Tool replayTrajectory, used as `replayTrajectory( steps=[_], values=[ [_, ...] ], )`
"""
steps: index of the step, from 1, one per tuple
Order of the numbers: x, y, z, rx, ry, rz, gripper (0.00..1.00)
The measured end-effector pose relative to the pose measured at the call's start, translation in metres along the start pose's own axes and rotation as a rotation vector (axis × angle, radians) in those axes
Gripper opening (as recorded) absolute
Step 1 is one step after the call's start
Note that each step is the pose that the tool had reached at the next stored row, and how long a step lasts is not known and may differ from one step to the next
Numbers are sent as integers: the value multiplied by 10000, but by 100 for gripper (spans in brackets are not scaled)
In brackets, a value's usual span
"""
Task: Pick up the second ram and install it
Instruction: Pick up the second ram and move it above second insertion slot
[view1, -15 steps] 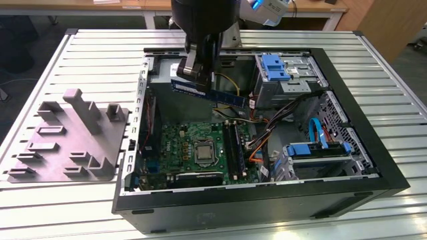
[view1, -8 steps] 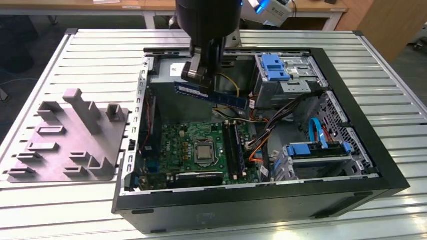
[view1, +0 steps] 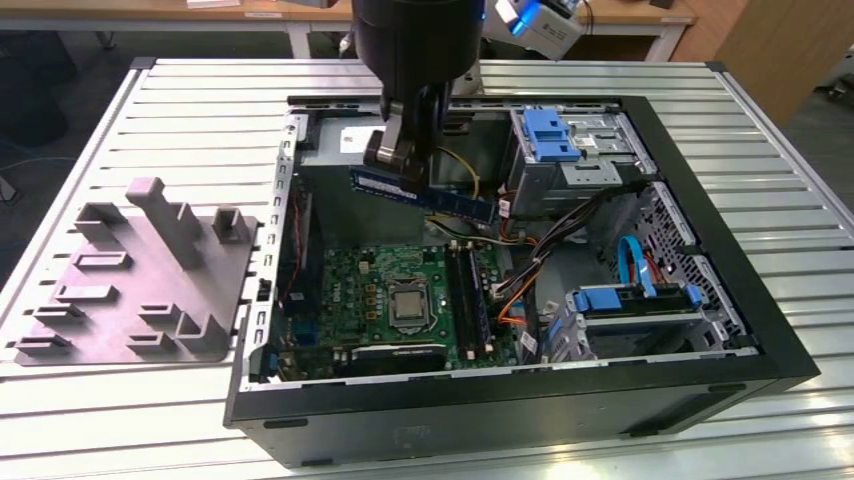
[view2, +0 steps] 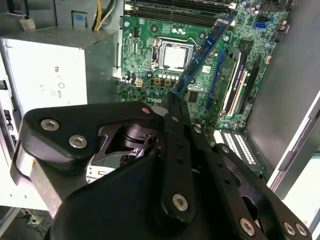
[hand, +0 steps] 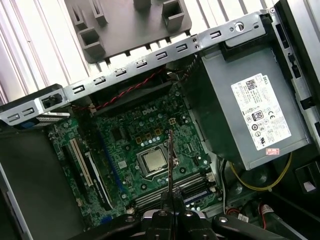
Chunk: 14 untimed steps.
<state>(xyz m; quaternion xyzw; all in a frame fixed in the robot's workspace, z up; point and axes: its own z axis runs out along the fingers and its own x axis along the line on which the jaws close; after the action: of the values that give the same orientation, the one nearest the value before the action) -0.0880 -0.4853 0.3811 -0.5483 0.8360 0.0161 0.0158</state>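
The second ram (view1: 430, 196) is a long, thin dark blue stick held in the air above the open computer case, over the back part of the green motherboard (view1: 387, 290). My gripper (view1: 400, 165) is shut on the stick near its middle. In the second wrist view the ram (view2: 202, 52) juts out from the gripper (view2: 172, 102) over the board. In the first wrist view the ram (hand: 170, 157) shows edge-on above the processor (hand: 153, 159), with the long black slots (hand: 172, 189) near the gripper (hand: 171, 197).
A grey moulded fixture (view1: 134, 270) lies on the slatted table at the exterior view's left. Inside the case are the silver power supply (hand: 250, 110), blue drive brackets (view1: 550, 135), loose cables (view1: 534, 250) and the black case walls (view1: 721, 290).
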Motion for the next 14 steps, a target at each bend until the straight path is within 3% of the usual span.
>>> replayTrajectory(
  steps=[14],
  values=[
    [-7,-26,79,0,1,0,11]
  ],
)
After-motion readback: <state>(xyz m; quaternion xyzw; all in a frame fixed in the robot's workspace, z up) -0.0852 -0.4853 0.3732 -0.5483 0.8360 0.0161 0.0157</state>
